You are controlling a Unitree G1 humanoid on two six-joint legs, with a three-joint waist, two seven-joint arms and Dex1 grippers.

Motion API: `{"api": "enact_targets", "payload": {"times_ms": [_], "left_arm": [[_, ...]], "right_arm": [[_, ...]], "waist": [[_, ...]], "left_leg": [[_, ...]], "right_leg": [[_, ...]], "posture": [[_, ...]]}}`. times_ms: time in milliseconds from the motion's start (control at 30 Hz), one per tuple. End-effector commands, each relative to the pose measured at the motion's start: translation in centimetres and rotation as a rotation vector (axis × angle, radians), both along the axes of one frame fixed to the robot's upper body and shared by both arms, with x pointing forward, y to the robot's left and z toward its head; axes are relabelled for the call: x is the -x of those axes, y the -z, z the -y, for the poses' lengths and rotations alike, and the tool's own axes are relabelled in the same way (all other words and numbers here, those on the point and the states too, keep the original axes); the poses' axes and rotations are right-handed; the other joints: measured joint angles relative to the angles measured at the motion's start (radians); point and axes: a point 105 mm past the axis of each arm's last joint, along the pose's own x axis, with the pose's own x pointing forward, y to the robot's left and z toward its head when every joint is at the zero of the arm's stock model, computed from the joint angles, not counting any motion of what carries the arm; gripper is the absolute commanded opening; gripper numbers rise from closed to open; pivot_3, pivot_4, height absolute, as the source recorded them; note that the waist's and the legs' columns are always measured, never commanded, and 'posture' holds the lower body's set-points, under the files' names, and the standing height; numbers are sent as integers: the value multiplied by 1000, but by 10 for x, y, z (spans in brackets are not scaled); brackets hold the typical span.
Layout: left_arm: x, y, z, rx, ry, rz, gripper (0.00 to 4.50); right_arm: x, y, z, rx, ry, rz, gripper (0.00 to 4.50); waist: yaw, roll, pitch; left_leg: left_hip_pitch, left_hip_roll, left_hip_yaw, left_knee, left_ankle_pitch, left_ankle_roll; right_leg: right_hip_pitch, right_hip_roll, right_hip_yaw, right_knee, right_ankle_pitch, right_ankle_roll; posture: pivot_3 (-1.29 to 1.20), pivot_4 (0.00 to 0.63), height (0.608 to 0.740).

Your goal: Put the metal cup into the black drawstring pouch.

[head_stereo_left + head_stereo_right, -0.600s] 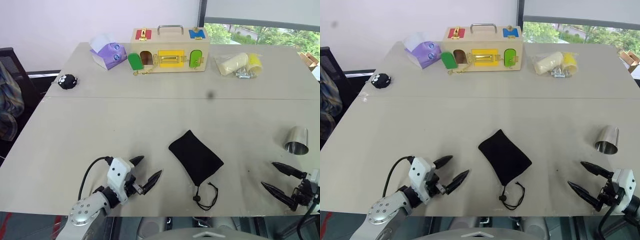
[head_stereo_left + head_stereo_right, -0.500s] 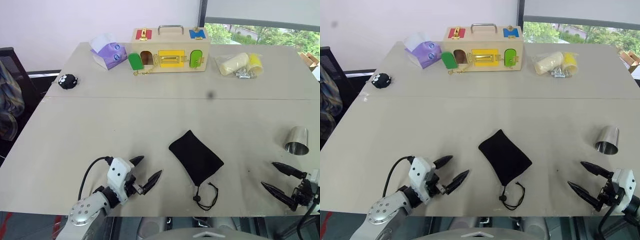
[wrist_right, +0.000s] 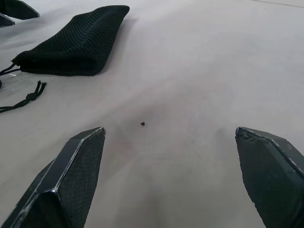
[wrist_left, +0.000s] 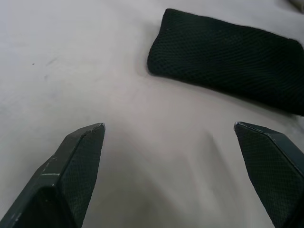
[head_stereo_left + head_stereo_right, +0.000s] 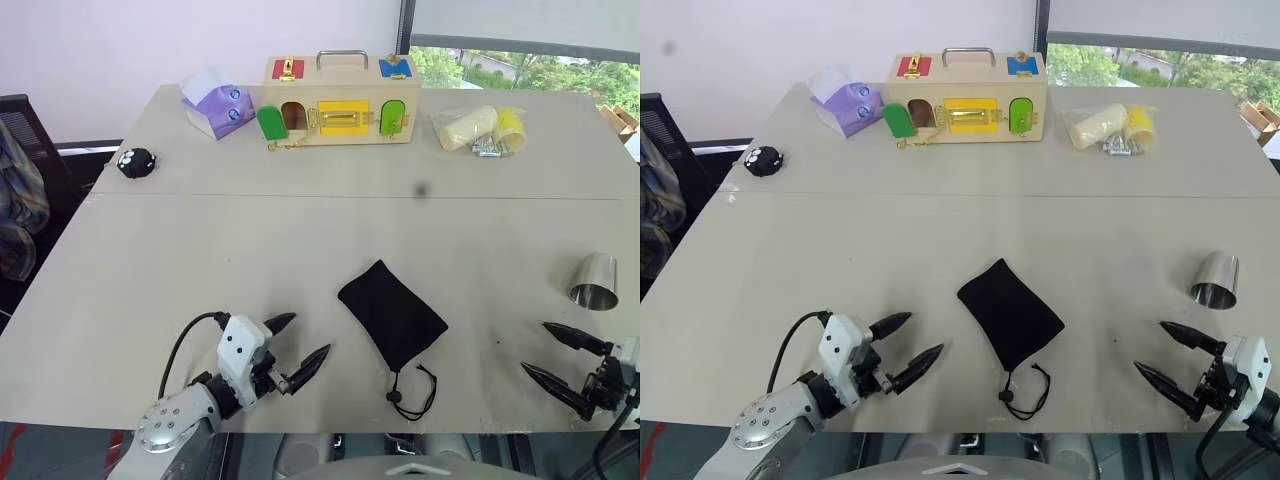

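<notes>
Left eye view showed both grippers, left gripper and right gripper, with jaws spread (nothing held), so reaching the black drawstring pouch with the left gripper seemed next.

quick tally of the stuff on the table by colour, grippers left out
Black: 2, the soft black drawstring pouch and the small round black object with white spots
Silver: 1, the shiny metal cup
Purple: 1, the purple tissue box
Wood: 1, the wooden latch box
Pale yellow: 1, the bag of wrapped rolls
Total: 6
</notes>
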Motion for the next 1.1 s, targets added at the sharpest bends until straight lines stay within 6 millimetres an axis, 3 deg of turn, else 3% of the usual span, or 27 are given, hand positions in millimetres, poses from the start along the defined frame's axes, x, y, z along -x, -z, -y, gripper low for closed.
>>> {"api": "enact_targets", "payload": {"times_ms": [33, 367, 700, 900, 1100], "left_arm": [[2, -22, 13, 39, 74, 53, 4497], [6, -30, 27, 3, 193, 42, 4497], [29, -35, 69, 77, 339, 4, 4497], [22, -39, 74, 59, 324, 46, 4497], [20, -30, 101, 18, 319, 98, 4497]], "right_arm": [[-1, -10, -3, 6, -10, 35, 4434], [13, -11, -11, -6, -16, 5, 4434], [46, -30, -1, -19, 6, -85, 4434], [39, -36, -10, -31, -54, -104, 4434], [32, -41, -11, -35, -43, -79, 4434]], "waist": [[1, 0, 0], [0, 0, 0], [2, 2, -1], [-1, 4, -2], [5, 5, -2]], "left_leg": [[0, 0, 0, 0, 0, 0], [0, 0, 0, 0, 0, 0], [0, 0, 0, 1, 0, 0], [1, 0, 0, 1, 0, 0], [0, 0, 0, 1, 0, 0]], "right_leg": [[0, 0, 0, 0, 0, 0], [1, 0, 0, 0, 0, 0], [1, 0, 0, 0, 0, 0], [1, 0, 0, 0, -4, 0], [2, 0, 1, 0, -2, 3]], "posture": [[0, 150, 740], [0, 150, 740], [0, 150, 740], [0, 150, 740], [0, 150, 740]]}}
